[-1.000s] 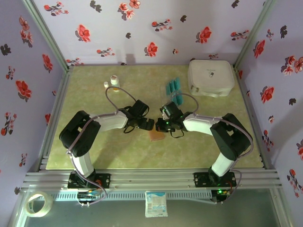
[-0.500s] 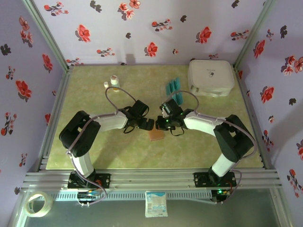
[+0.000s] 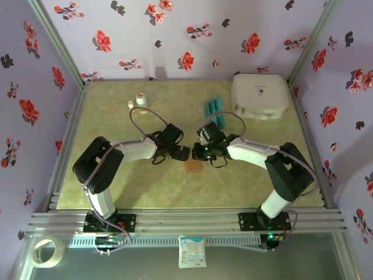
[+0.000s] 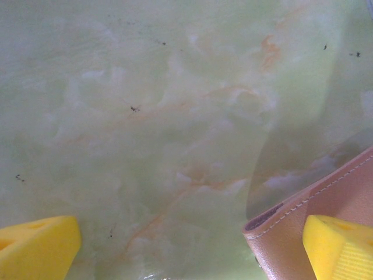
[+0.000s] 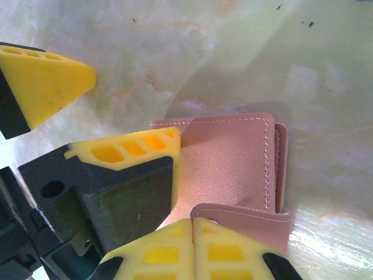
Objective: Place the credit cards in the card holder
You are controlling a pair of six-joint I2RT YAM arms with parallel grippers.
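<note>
Card holder (image 5: pixel 230 163) pinkish-brown, white stitching; credit cards (image 3: pixel 214 109) teal; table (image 3: pixel 145 186) marbled green; walls (image 3: pixel 175 52) lilac, floral.

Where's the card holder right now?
In the top view the card holder lies mid-table, just nearer the bases than the left gripper and right gripper; the credit cards sit farther back.

One card holder (image 3: pixel 192 167), one white case (image 3: pixel 259 95), two small bottles (image 3: pixel 140 99)
</note>
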